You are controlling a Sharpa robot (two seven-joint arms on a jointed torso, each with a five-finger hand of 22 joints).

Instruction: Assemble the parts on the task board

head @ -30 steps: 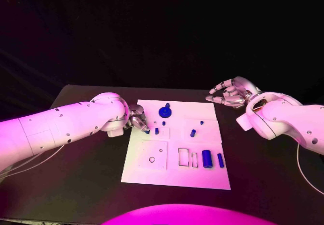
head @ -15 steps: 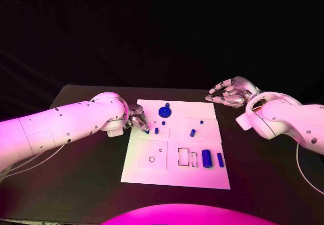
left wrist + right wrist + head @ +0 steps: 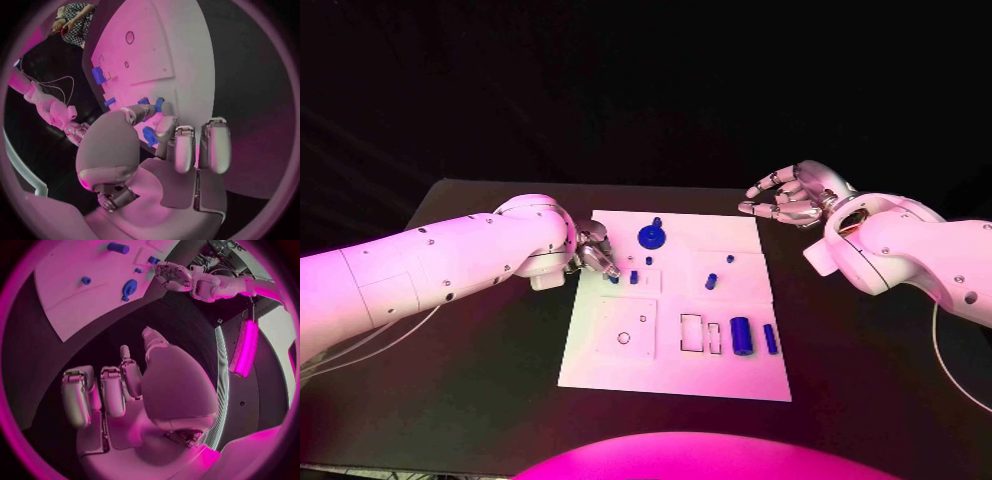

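Observation:
The white task board [image 3: 675, 375] lies mid-table. My left hand [image 3: 596, 250] rests at its left edge. In the left wrist view its thumb and a finger close round a small blue part [image 3: 150, 135], the same small blue part [image 3: 613, 279] under the fingertips in the head view. Whether it is lifted I cannot tell. Two more small blue pegs [image 3: 635, 279] stand just beside it. A round blue part [image 3: 652, 237] sits near the board's far edge. My right hand [image 3: 790, 197] hovers beyond the far right corner, fingers loosely bent and apart, holding nothing.
A blue cylinder [image 3: 743, 337] and a slimmer blue bar [image 3: 770, 340] lie at the board's near right, beside rectangular slots [image 3: 692, 334]. Two blue pegs [image 3: 711, 283] stand right of centre. Bare black table [image 3: 473, 380] surrounds the board.

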